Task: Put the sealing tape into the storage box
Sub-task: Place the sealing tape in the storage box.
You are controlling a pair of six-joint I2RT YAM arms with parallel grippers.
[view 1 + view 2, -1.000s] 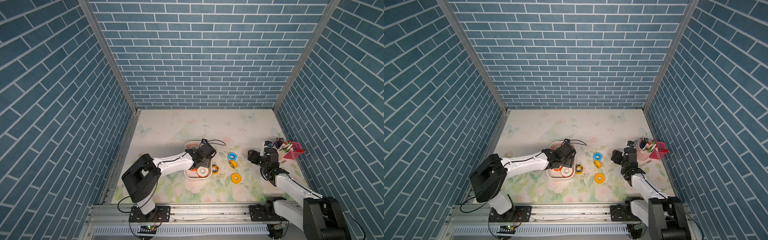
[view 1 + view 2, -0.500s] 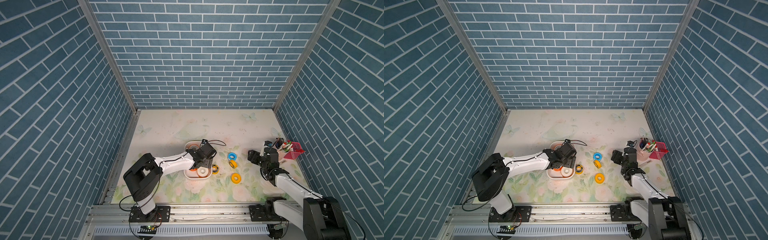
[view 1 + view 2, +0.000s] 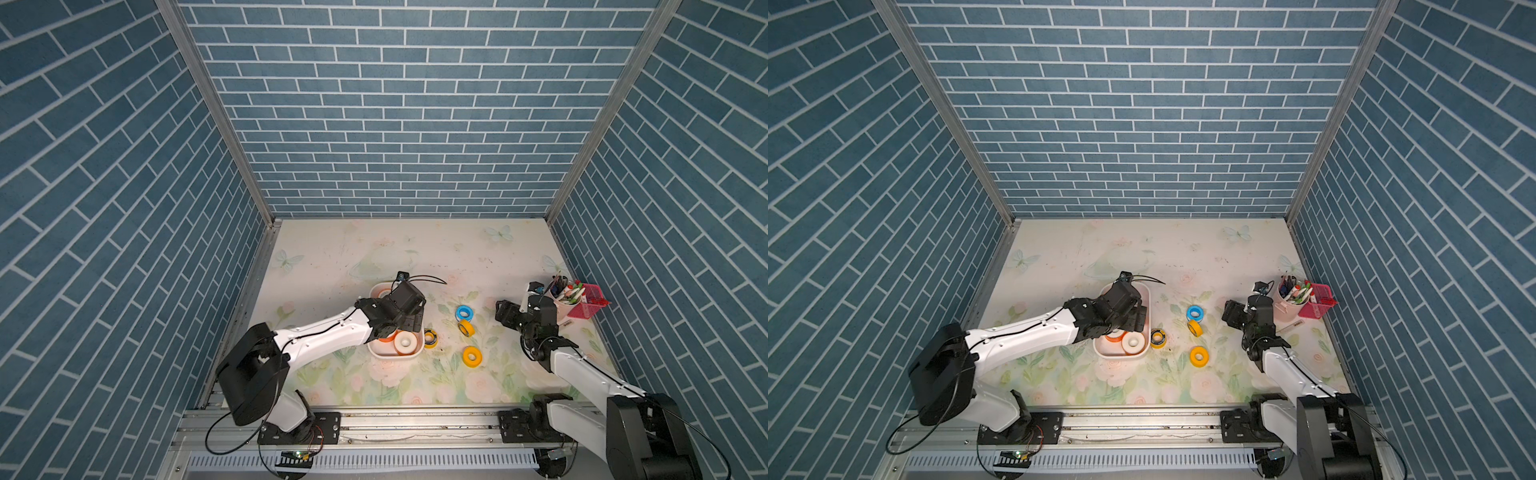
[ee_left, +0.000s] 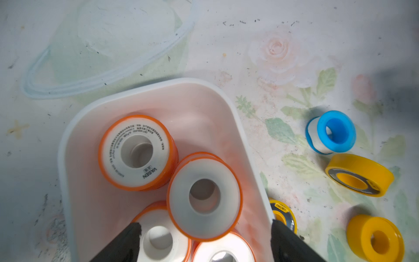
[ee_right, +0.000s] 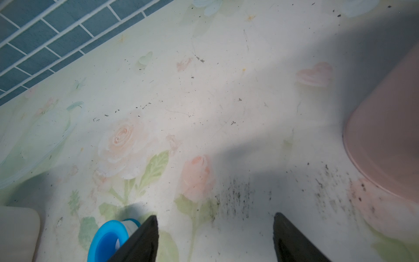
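The storage box, a shallow white tub, holds several orange sealing tape rolls with white faces. One orange roll lies tilted on top of the others. My left gripper hovers open over it, with both fingers clear of the roll. On the mat to the right lie a yellow-black roll, a blue roll and two yellow rolls. My right gripper is open and empty over bare mat beside the blue roll.
A round pen cup and a pink mesh basket stand at the right edge, just behind my right gripper. Blue brick walls close in three sides.
My left gripper's jaws have spread wider above the box, leaving the orange roll free on the pile. The right arm has not moved.
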